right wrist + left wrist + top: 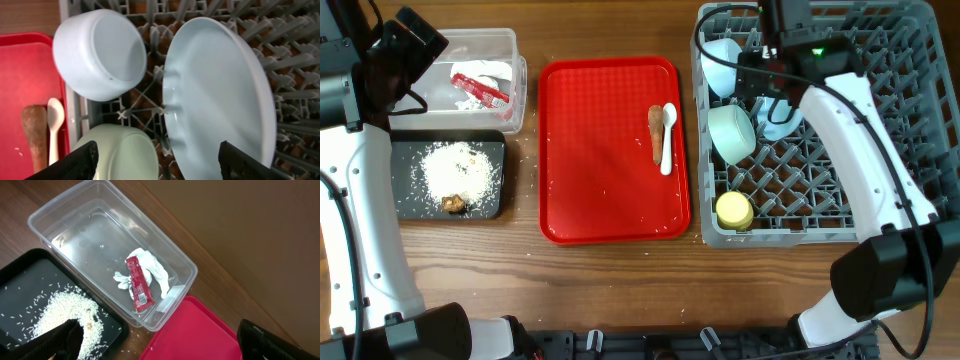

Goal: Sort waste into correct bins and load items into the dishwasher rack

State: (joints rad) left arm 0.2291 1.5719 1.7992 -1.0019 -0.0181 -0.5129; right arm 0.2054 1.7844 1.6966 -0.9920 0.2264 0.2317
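Overhead, nine o'clock: wrapper in clear tub, rice on black tray; three o'clock: bowls, cup in rack (left gripper, right gripper agape).

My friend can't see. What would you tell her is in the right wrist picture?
A pale blue plate stands on edge in the grey rack, with a blue bowl beside it and a green bowl lower down. At the picture's left, a white spoon and a brown carrot piece lie side by side on a red tray.
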